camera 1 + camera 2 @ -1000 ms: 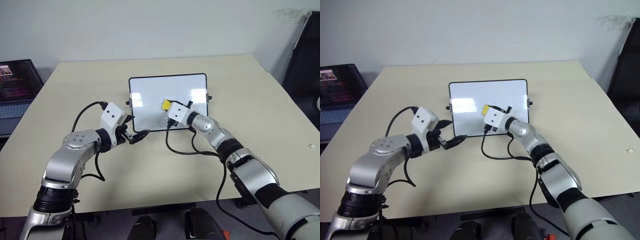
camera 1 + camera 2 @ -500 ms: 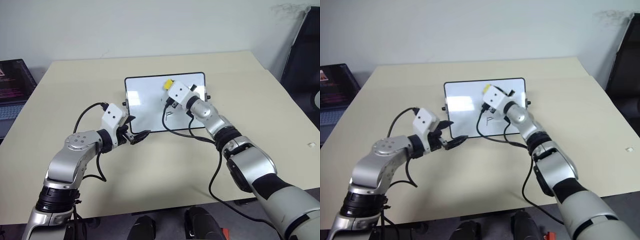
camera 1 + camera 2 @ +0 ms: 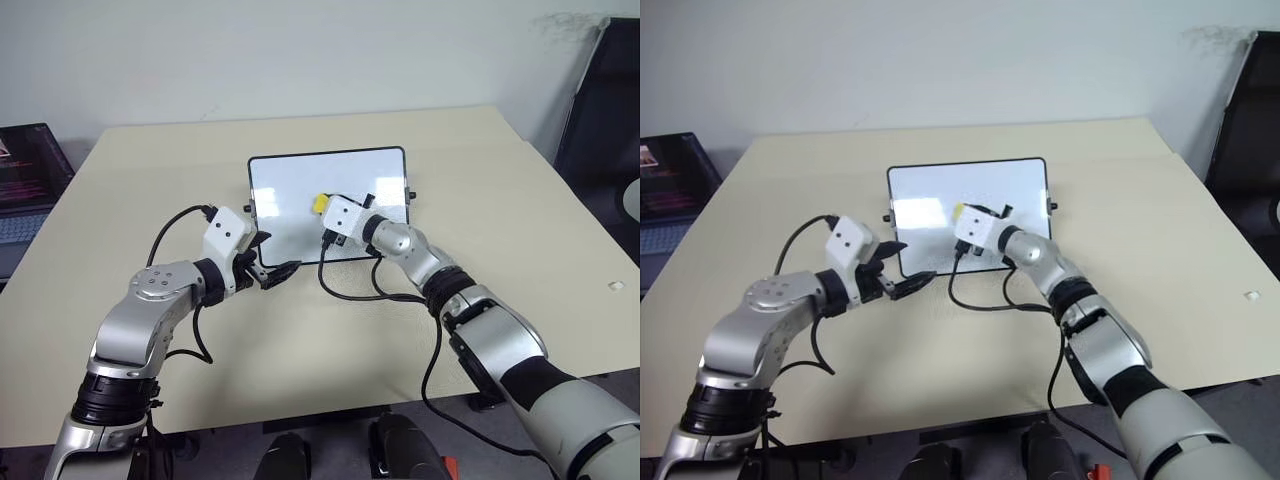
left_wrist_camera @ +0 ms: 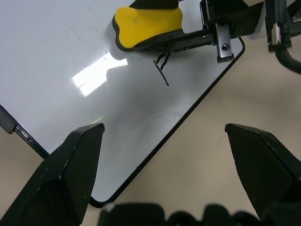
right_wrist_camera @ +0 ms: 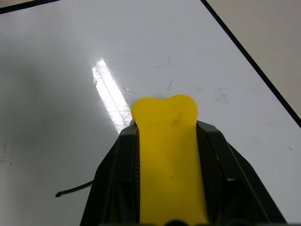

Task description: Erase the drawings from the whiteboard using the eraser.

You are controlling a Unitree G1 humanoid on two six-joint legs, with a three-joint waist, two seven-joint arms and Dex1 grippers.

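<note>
Jaws of the right gripper [image 3: 322, 208] clamped the eraser [image 3: 320, 203] on the whiteboard [image 3: 290, 190]; left gripper [image 3: 283, 271] jaws stood wide, empty.

My right tool [image 3: 322, 212]: black fingers w/ white housing, clamped on the yellow eraser [image 3: 320, 203], which has a dark underside. Whiteboard [image 3: 290, 190]: glossy white, thin black frame, small black side knobs, bright glare patch. Drawings [image 4: 162, 68]: thin black marker strokes, just a few left by the eraser. My left tool [image 3: 272, 272]: black fingers, white housing, silver-grey arm w/ black cables. Table [image 3: 150, 180]: plain pale beige, no pattern.
</note>
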